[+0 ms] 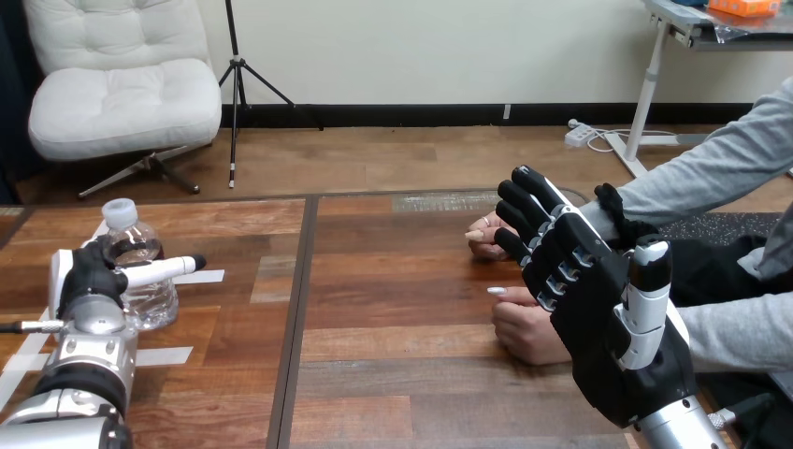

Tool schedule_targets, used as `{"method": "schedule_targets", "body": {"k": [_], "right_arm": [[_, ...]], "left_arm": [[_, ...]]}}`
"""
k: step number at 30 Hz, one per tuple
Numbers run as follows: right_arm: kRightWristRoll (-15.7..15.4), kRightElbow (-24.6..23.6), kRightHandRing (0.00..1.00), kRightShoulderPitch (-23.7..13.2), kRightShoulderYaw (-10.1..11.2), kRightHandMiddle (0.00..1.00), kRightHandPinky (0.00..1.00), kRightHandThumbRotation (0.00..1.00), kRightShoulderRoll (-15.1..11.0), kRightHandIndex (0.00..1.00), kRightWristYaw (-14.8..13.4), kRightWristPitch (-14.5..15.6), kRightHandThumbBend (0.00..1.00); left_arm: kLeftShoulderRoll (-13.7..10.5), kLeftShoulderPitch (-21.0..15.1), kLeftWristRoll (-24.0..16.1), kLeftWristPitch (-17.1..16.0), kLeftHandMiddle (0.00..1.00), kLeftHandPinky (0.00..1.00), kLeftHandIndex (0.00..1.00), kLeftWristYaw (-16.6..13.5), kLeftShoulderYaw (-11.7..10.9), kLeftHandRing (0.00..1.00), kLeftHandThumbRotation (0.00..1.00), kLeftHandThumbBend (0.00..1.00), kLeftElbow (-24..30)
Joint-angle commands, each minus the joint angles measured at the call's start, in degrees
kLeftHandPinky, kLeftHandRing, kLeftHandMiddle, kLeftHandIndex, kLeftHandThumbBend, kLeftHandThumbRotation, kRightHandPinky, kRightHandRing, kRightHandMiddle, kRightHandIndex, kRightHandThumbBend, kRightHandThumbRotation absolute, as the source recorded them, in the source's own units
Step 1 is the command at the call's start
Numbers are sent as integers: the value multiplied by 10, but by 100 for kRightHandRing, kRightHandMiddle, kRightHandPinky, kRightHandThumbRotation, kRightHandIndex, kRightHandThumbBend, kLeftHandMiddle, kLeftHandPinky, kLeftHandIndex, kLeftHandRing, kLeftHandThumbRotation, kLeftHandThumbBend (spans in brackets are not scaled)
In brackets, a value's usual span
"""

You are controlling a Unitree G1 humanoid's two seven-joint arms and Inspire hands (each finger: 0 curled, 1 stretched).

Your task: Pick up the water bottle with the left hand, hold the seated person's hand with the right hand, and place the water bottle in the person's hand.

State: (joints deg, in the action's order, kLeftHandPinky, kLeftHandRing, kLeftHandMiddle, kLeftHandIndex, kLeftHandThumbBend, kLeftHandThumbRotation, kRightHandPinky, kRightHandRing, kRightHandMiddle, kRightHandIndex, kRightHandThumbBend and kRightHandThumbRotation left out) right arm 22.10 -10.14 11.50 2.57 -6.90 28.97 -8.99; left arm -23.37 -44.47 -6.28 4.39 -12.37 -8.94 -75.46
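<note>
Water bottle (133, 245) stands upright at frame's left on the table (393, 318), touching left robot hand (89, 281) — grip can't be told. Right robot hand (598, 318) open, fingers straight, beside person's hands (519, 332) at right — well apart from bottle.

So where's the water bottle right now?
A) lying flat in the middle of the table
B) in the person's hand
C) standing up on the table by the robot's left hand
C: the water bottle stands upright on the table, right beside the left hand.
</note>
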Motion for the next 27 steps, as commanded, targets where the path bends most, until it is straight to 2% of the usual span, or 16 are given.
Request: {"method": "schedule_targets", "body": {"k": [1,19,27], "right_arm": [[3,-25,99,-21,-1,96,100,100,1,95,0,-16,98],[7,-31,99,-16,-2,96,99,100,2,94,-1,-11,99],[4,-34,98,-14,-3,96,99,100,2,94,-4,-10,99]], "left_arm": [[-11,-59,-11,1,92,82,92,5,12,90,11,91,2],[-14,-65,-13,3,92,81,92,18,7,89,12,89,-1],[-12,-68,-12,7,91,82,91,14,5,89,12,90,0]]}}
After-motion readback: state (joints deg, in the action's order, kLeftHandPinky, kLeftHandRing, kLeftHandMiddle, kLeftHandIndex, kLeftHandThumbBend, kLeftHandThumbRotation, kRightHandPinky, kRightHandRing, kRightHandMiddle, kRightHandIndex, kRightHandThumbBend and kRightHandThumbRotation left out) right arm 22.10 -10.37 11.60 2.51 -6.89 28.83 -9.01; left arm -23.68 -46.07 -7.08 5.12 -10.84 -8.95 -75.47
